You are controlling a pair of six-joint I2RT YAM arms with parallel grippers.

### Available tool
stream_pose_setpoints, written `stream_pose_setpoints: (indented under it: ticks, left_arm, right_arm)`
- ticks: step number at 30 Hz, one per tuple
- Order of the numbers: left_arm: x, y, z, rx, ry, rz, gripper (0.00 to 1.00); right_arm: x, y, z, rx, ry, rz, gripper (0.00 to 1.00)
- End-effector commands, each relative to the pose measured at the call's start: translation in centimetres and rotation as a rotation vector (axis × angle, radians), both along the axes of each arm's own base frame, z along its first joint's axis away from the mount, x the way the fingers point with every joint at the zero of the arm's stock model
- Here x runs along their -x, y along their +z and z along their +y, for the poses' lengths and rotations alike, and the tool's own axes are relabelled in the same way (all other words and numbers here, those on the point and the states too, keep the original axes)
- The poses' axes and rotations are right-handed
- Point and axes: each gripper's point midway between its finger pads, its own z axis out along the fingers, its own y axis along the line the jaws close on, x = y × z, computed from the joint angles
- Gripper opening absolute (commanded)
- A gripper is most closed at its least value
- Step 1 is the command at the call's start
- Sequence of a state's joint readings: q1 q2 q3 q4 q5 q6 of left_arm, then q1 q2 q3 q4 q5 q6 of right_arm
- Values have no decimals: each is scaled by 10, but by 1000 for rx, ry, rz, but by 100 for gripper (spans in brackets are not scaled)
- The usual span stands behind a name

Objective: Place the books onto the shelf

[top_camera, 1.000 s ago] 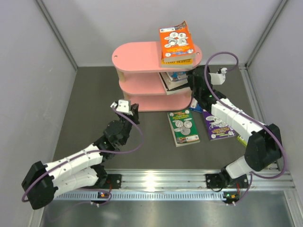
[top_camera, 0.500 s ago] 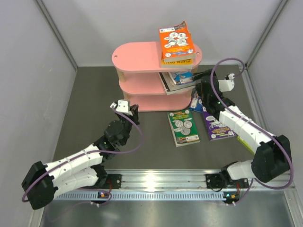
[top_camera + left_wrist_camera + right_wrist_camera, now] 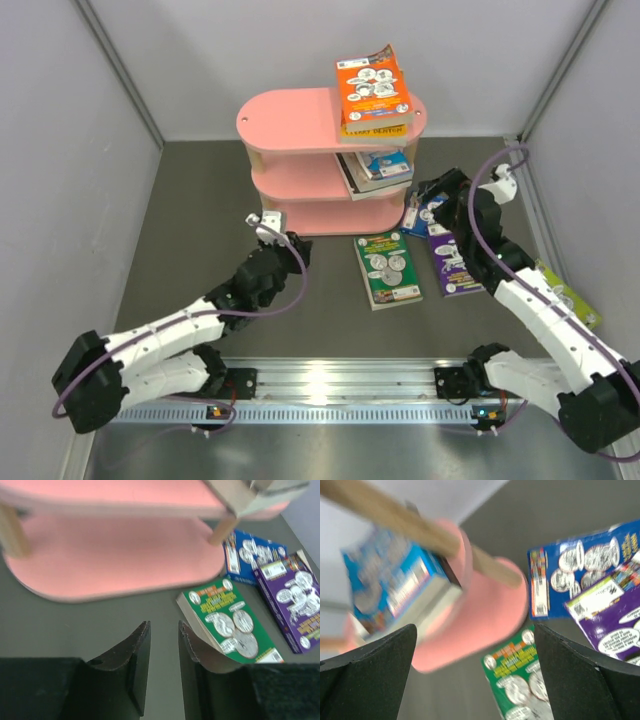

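Four books at least are up on the shelf (image 3: 300, 120), four more down on the table (image 3: 200, 220); roughly halfway, I'd say; top tier, right end, the orange book (image 3: 373, 85) lies on a yellow-spined book (image 3: 375, 129); middle tier, same end, a light-blue book (image 3: 385, 163) tops a dark book (image 3: 352, 178), both poking past the edge.

Left to shelve: the green book (image 3: 387, 268) just in front of the shelf's right half; the navy book (image 3: 425, 212) by its right foot; the purple book (image 3: 455, 265) beyond that; the lime book (image 3: 565, 295) well off to the shelf's right, half under the right arm.

Left gripper (image 3: 164, 627) hovers before the bottom tier, fingers barely parted, holding nothing; right gripper (image 3: 474, 630) spread wide and empty near the shelf's right end.
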State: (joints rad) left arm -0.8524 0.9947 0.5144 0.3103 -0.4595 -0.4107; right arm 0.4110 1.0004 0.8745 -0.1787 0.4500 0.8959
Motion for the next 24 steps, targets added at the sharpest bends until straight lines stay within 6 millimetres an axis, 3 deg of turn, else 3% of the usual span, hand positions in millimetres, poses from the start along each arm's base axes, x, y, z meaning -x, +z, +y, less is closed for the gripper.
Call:
stream_pose_setpoints:
  ticks: [1, 5, 7, 8, 10, 11, 12, 14, 16, 19, 21, 24]
  left_arm:
    - [15, -43, -34, 142, -76, 248, 35]
    - [19, -89, -75, 235, -155, 429, 43]
    - [23, -98, -92, 295, -193, 493, 44]
    - [22, -112, -99, 298, -194, 529, 45]
    - [20, -111, -112, 376, -216, 542, 46]
    - [22, -123, -116, 380, -226, 573, 46]
    - [19, -117, -123, 426, -247, 556, 47]
    - [22, -128, -127, 466, -242, 598, 47]
    - [25, -127, -133, 528, -267, 618, 47]
    - [29, -139, -143, 564, -290, 670, 47]
    - [33, -159, -147, 550, -287, 728, 47]
    - [36, -178, -154, 534, -285, 783, 45]
  right_arm:
    - [23, -78, 31, 146, 297, 189, 100]
    - [46, -151, 54, 133, 473, 357, 100]
    - [56, -173, 63, 109, 547, 407, 100]
    - [59, -187, 64, 110, 559, 448, 100]
    - [62, -200, 64, 114, 573, 479, 100]
    - [63, -207, 62, 117, 567, 501, 100]
    - [63, -211, 59, 125, 560, 509, 100]
    - [63, -218, 54, 127, 545, 524, 100]
    - [63, -224, 49, 133, 532, 537, 100]
    - [62, -235, 47, 118, 531, 561, 100]
    - [67, -248, 49, 86, 548, 601, 100]
    - [72, -258, 64, -21, 623, 614, 100]
